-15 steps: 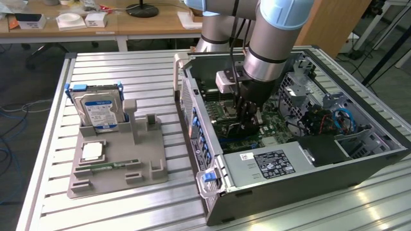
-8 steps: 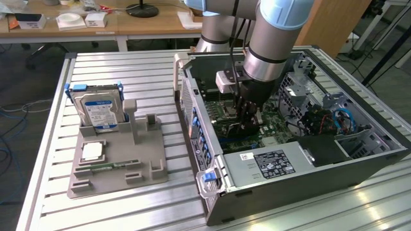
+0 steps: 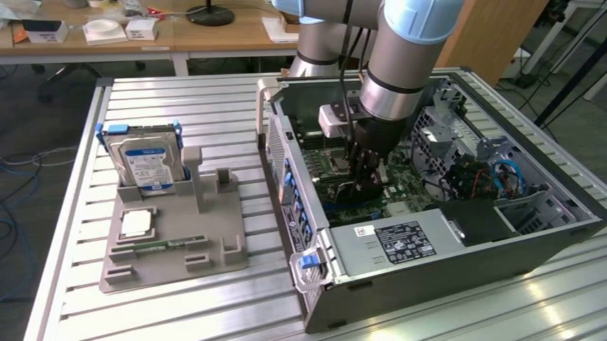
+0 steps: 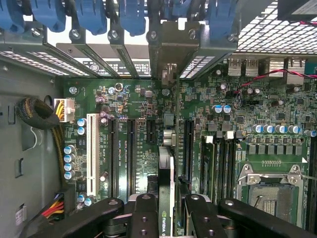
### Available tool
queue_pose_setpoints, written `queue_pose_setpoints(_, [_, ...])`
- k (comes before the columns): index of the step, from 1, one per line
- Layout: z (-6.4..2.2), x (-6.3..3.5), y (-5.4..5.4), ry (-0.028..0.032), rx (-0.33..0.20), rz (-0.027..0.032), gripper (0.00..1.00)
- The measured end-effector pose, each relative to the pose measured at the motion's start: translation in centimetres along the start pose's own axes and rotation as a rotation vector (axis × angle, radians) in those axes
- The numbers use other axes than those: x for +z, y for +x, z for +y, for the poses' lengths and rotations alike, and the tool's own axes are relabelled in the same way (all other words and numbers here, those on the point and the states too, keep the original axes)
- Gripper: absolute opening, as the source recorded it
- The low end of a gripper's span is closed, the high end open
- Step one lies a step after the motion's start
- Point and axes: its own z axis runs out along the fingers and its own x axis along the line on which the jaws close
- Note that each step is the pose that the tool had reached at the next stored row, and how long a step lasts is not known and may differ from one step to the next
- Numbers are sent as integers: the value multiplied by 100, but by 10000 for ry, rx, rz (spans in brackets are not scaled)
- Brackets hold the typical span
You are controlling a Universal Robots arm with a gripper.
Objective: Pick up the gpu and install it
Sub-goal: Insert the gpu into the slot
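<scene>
Green motherboard [image 4: 148,124], blue slot clips [image 4: 91,15], white slot [image 4: 92,148], silver blue-white-labelled hard drive [image 3: 144,165].

My arm [image 3: 403,50] is a thick silver-grey tube with pale blue joint caps and a black band. Black cables run down to my black end effector [image 3: 365,186], whose linkage fingers [image 4: 143,218] carry round screws.

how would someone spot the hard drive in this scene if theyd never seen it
Start from the open computer case and look toward the exterior view's left, to the grey fixture on the slatted metal table. The hard drive stands upright at the fixture's far end. It is silver with a blue-and-white label and blue side rails, unlike the small green memory stick lying flat nearer the front.
</scene>
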Motion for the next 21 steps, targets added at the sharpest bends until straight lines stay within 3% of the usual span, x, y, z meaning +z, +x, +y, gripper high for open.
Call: queue_pose_setpoints(21, [18,45,1,3,-4,1,26])
